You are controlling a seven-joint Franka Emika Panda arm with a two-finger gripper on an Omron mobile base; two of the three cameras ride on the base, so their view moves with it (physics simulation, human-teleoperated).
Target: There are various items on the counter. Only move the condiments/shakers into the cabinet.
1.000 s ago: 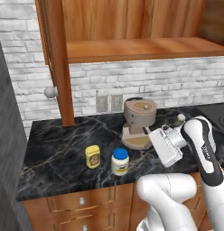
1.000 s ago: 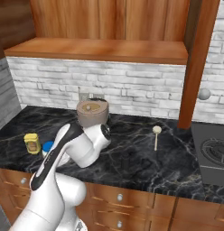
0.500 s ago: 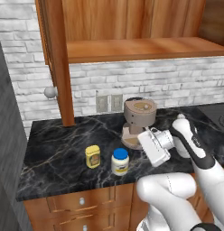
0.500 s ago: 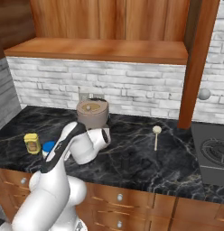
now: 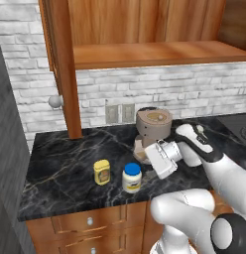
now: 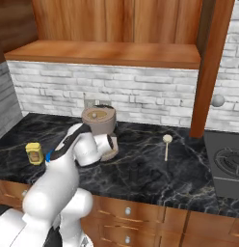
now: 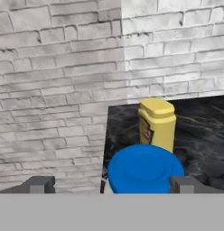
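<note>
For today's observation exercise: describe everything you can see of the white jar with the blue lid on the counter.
The white jar is small and squat, with a round blue lid and a yellow label on its front. It looks like smooth plastic. It stands upright and closed near the front edge of the black marble counter, just right of the yellow squeeze bottle and apart from it. The gripper sits close beside it, fingers spread wider than the lid, not gripping it.

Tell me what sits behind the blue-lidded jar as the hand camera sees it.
Just past the white jar's blue lid stands the yellow squeeze bottle on the counter. The lid hides the bottle's base.
</note>
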